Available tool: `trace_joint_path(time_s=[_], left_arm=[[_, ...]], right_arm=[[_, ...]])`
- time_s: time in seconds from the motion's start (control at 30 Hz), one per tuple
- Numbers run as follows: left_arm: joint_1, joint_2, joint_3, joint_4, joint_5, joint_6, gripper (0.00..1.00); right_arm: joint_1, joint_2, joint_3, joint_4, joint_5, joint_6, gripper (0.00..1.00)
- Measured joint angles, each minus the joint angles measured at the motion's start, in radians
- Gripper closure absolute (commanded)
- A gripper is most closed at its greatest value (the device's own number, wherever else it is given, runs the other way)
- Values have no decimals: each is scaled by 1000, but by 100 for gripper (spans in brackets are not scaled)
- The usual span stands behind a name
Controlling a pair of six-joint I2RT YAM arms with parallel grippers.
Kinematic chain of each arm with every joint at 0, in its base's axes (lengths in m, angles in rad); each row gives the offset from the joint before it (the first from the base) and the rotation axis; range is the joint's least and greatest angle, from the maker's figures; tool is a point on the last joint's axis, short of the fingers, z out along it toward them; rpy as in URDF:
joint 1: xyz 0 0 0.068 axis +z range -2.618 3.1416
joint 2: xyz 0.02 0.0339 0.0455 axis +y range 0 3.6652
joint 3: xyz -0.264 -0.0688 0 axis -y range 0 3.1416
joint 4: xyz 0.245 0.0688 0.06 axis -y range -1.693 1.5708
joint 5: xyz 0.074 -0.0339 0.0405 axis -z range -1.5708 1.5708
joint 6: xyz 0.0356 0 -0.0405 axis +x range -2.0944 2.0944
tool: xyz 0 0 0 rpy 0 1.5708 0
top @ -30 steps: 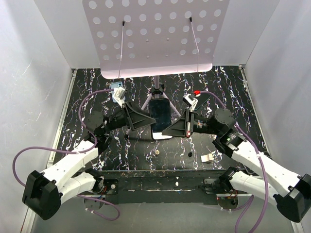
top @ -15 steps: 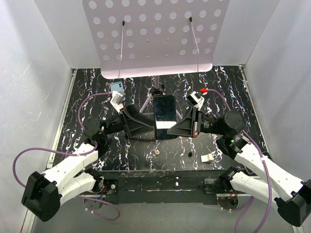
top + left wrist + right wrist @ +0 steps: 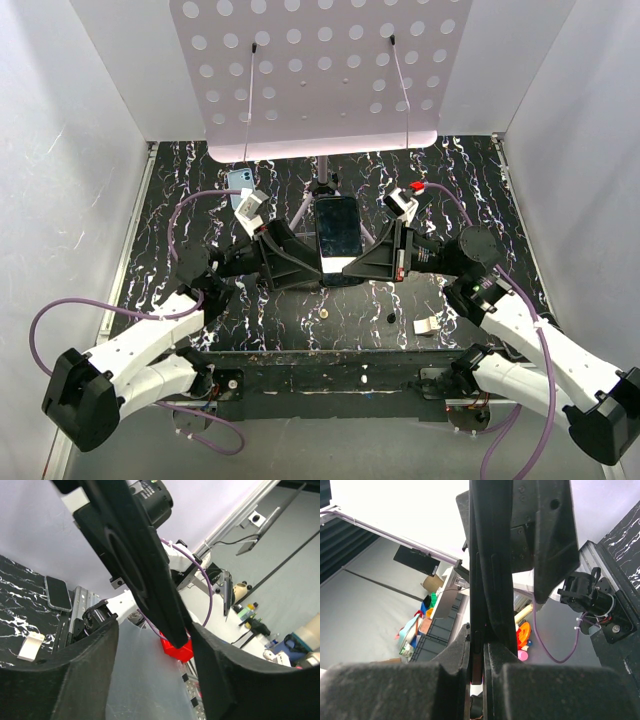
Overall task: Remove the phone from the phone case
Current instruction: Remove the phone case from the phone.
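Item, the phone: centre of the top view, held above the counter, screen toward the camera. Right tool: narrow, clamped on its lower edge; I judge this steadies the slab. Left tool: wide, fingers either side of that edge, gripping nothing. A light blue item: upper left, well apart, partly hidden. The phone case: not discernible.

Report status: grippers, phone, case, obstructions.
Right gripper clamped on phone, lower edge. Left gripper alongside, fingers spread, grip unclear. Phone case not discernible. No obstruction seen.
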Motion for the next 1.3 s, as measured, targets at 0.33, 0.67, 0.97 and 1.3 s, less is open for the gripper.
trace_joint_path(time_s=[0.33, 0.67, 0.97, 1.3], left_arm=[[-17, 0, 21, 20, 24, 23, 75], [-19, -23, 41, -116, 40, 124, 82], [-26, -25, 99, -278, -6, 196, 67], [-29, -23, 158, -537, -177, 287, 100]], right_arm=[[-16, -9, -16, 16, -11, 1, 99], [-21, -2, -66, 135, -17, 68, 99], [-13, 18, -67, 151, -15, 77, 99], [-6, 32, -67, 128, 14, 51, 99]])
